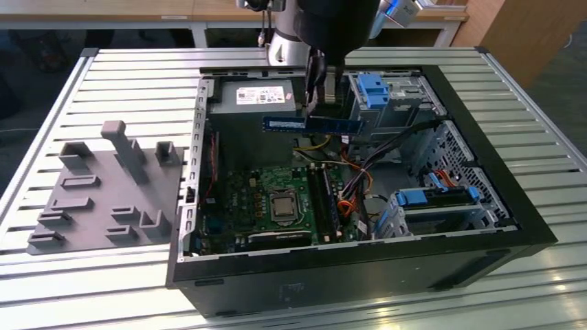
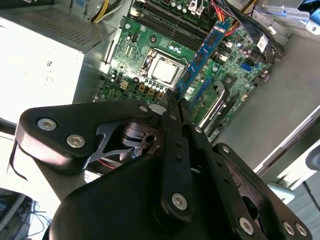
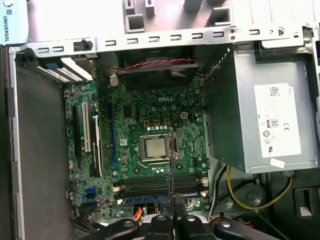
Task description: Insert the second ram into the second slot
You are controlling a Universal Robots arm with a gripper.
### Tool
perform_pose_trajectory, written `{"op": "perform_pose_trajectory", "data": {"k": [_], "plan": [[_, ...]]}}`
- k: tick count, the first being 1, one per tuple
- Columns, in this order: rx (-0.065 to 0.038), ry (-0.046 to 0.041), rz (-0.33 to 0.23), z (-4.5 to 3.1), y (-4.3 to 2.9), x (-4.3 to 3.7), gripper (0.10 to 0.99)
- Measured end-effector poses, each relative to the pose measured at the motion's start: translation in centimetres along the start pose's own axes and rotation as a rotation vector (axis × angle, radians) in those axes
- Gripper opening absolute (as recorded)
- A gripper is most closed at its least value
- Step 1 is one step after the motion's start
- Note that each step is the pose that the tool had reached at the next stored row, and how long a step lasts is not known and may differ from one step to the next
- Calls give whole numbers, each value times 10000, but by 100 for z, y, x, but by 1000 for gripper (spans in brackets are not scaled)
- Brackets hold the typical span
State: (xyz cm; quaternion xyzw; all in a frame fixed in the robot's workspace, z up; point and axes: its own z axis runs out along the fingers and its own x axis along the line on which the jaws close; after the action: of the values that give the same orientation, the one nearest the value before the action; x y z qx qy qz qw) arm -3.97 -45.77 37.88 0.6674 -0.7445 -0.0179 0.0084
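**Holding second ram over the open case**

Claw (image 1: 323, 114) is clamped on the top edge of the second ram (image 1: 295, 124), stick level, high over the motherboard (image 3: 130, 115). Memory slots (image 3: 160, 184) lie well below the claw, and the stick looks crosswise to them. I'd square it to the slot, then press straight with even load. A blue stick (image 2: 204, 55) looks seated there. Orange and black cables (image 1: 353, 180) crowd the slots. Power supply (image 1: 252, 96) sits just beside the claw.
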Motion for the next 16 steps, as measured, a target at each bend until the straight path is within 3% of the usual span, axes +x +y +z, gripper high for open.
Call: {"op": "perform_pose_trajectory", "data": {"k": [16], "plan": [[12,-39,1032,0,0,0,137]]}}
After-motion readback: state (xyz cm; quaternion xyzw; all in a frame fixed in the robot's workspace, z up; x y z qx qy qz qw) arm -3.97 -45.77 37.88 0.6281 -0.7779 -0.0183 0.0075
